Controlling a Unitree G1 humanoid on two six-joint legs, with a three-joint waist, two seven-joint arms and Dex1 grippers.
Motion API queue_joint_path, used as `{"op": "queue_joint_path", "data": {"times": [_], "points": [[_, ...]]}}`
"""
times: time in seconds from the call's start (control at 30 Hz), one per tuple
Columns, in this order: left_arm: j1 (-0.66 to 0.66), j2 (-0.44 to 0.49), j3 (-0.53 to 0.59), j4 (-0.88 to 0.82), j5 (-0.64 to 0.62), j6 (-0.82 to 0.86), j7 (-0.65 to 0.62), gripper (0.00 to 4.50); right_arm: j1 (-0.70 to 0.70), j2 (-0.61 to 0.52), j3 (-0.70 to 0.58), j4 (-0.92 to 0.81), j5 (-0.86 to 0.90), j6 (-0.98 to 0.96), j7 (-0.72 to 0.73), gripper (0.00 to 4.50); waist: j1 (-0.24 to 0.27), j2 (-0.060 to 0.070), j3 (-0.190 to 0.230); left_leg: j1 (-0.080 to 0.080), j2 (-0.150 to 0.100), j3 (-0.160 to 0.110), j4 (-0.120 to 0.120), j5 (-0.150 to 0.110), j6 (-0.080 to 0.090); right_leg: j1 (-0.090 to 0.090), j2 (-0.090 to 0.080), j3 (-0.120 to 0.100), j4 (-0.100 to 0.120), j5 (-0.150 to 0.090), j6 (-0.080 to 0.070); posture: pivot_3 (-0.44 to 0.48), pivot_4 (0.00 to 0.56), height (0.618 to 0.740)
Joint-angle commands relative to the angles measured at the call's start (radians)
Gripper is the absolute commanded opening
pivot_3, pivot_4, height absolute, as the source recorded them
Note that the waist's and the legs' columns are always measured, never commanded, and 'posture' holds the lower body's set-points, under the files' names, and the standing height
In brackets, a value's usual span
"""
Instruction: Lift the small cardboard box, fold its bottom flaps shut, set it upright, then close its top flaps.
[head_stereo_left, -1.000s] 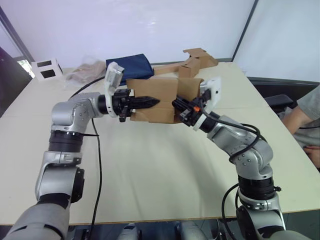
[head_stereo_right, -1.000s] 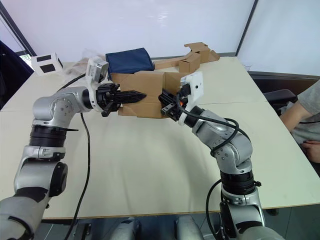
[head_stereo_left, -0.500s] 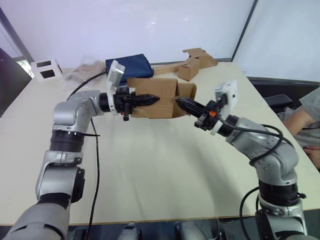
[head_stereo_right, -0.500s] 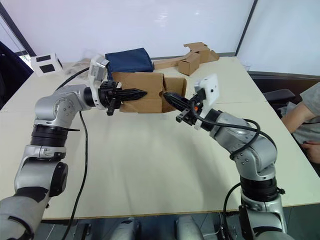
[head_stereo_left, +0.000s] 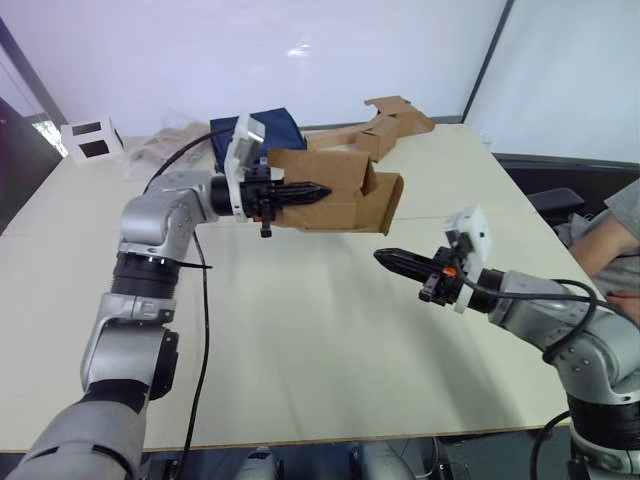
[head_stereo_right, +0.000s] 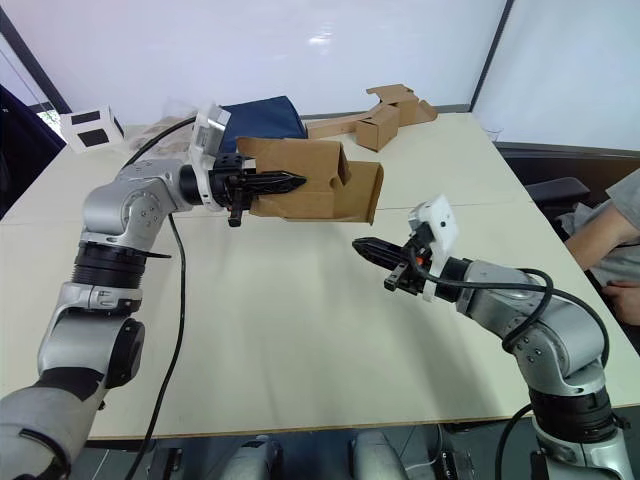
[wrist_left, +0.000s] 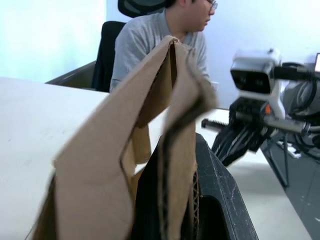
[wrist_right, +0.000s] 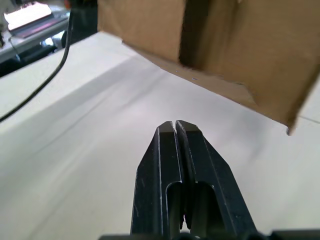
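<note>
Right hand (head_stereo_left: 388, 259) — fingers pressed together, holding nothing, poised well above the bare tabletop (head_stereo_left: 300, 330).

Small cardboard box (head_stereo_left: 335, 195) — ahead of and above the right hand, well apart from it, held in the air on its side. Its open end faces the right hand; its bottom flaps (head_stereo_left: 388, 205) stand loose and splayed there.

Left hand (head_stereo_left: 305, 190) — fingers clamped on a wall of the box, one finger inside as the left wrist view shows.

Step, as judged: box lifted, bottom flaps not yet folded. Next move calls for the right hand to rise to the open end and press the flaps inward while the left hand steadies the box.

Beyond the box: navy bag (head_stereo_left: 262, 128), a second brown box with long strips (head_stereo_left: 385, 120), white box with black squares (head_stereo_left: 90, 138).

Writing, brands, labels: none legible.
</note>
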Motion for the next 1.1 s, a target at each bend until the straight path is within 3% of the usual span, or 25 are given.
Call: {"op": "queue_joint_path", "data": {"times": [0.03, 0.77, 1.1], "points": [[-0.035, 0.014, 0.025, -0.048, -0.041, 0.026, -0.011, 0.00, -0.050, 0.037, 0.027, 0.033, -0.076, -0.094, 0.000, 0.05, 0.000, 0.000, 0.000, 0.000, 0.000, 0.000, 0.000, 0.000, 0.000, 0.000, 0.000, 0.000, 0.000, 0.000, 0.000, 0.000, 0.150, 0.740], [-0.012, 0.047, 0.029, -0.115, -0.087, 0.092, -0.004, 0.00, -0.173, 0.199, 0.074, 0.125, -0.136, -0.203, 0.043, 0.05, 0.000, 0.000, 0.000, 0.000, 0.000, 0.000, 0.000, 0.000, 0.000, 0.000, 0.000, 0.000, 0.000, 0.000, 0.000, 0.000, 0.150, 0.740], [-0.011, 0.049, 0.032, -0.086, -0.070, 0.069, 0.011, 0.00, -0.193, 0.171, 0.053, 0.095, -0.118, -0.175, 0.065, 0.05, 0.000, 0.000, 0.000, 0.000, 0.000, 0.000, 0.000, 0.000, 0.000, 0.000, 0.000, 0.000, 0.000, 0.000, 0.000, 0.000, 0.150, 0.740]]}}
